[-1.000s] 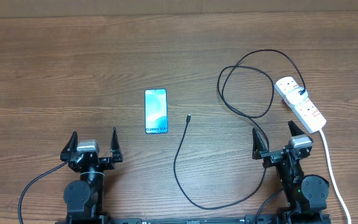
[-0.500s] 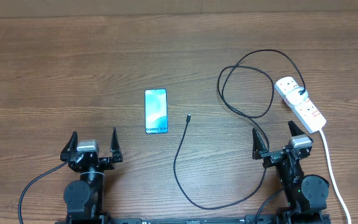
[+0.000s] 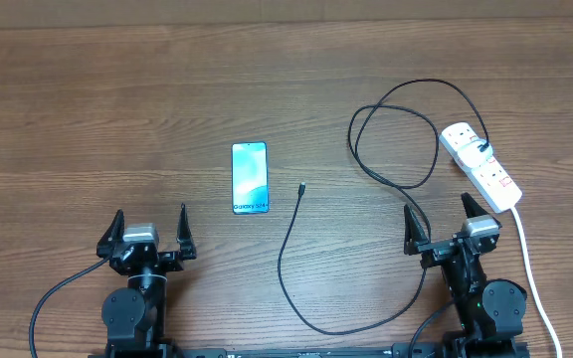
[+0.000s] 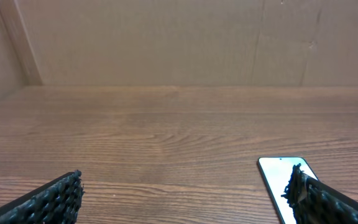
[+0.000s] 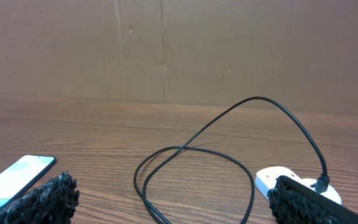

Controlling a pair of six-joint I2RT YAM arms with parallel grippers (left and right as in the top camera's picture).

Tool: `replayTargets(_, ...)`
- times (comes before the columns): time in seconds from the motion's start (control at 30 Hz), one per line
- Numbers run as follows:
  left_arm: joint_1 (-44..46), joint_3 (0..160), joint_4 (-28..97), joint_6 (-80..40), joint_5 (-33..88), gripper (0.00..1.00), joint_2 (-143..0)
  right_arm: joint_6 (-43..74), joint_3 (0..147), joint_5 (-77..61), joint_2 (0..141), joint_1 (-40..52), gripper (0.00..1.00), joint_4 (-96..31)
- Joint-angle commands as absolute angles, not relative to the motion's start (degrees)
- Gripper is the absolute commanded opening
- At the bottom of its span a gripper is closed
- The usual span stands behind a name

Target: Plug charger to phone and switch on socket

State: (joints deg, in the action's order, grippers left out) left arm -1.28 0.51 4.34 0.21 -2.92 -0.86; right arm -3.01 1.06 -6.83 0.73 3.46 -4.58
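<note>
The phone (image 3: 250,178) lies flat mid-table, its blue screen lit; it also shows at the lower right of the left wrist view (image 4: 279,180) and the lower left of the right wrist view (image 5: 14,177). The charger cable (image 3: 396,149) loops from its black plug in the white socket strip (image 3: 479,165) down to a small connector tip (image 3: 301,188) right of the phone. The loop (image 5: 194,168) and the strip (image 5: 291,180) show in the right wrist view. My left gripper (image 3: 149,231) is open and empty at the near edge. My right gripper (image 3: 440,221) is open and empty near the strip.
The strip's thick white cord (image 3: 531,268) runs down the right side past my right arm. A cardboard wall (image 4: 166,37) stands behind the table. The black cable curves low between the two arms (image 3: 336,323).
</note>
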Motion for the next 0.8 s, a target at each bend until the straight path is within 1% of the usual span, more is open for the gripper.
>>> replayTargets(0.0, -1.83, 0.27, 4.29, -1.98, 1.91, 1.00, -0.27, -3.07, 0.47, -6.52, 0.16, 3.46, 1.00, -4.36)
replayTargets(0.07, -1.83, 0.27, 3.11, -8.88, 8.23, 1.00, -0.27, -3.07, 0.47, -6.52, 0.16, 3.46, 1.00, -4.36)
replayTargets(0.17, -1.83, 0.27, -1.93, -23.16, 18.92, 1.00, -0.27, -3.07, 0.47, -6.52, 0.16, 3.46, 1.00, -4.36)
replayTargets(0.23, -1.85, 0.27, -4.54, -30.98, 21.32, 1.00, -0.27, -3.07, 0.47, -6.52, 0.16, 3.46, 1.00, -4.36)
replayTargets(0.3, -1.85, 0.27, -8.36, -36.73, 21.28, 1.00, -0.27, -3.07, 0.47, -6.52, 0.16, 3.46, 1.00, -4.36)
replayTargets(0.4, -1.85, 0.27, -22.11, -39.46, 20.14, 1.00, -0.27, -3.07, 0.47, -6.52, 0.16, 3.46, 1.00, -4.36)
replayTargets(0.47, -1.85, 0.58, -32.53, -39.46, 14.79, 1.00, -0.27, -3.07, 0.47, -6.52, 0.16, 3.46, 1.00, -4.36)
replayTargets(0.53, -1.85, 2.55, -38.30, -39.46, 7.81, 1.00, -0.27, -3.07, 0.47, -6.52, 0.16, 3.46, 1.00, -4.36)
replayTargets(0.57, -1.85, 4.43, -38.81, -39.42, 4.99, 1.00, -0.32, -3.07, 0.47, -6.52, 0.16, 3.46, 1.00, -4.36)
replayTargets(0.63, -1.87, 10.22, -35.70, -38.04, 2.33, 1.00, -0.93, -3.07, 0.47, -6.52, 0.16, 3.46, 1.00, -4.36)
replayTargets(0.7, -1.85, 17.56, -29.87, -34.81, 2.66, 1.00, -3.05, -3.07, 0.47, -6.52, 0.16, 3.46, 1.00, -4.36)
replayTargets(0.77, -1.85, 26.92, -20.14, -31.59, 4.69, 1.00, -7.05, -3.07, 0.47, -6.52, 0.16, 3.46, 1.00, -4.36)
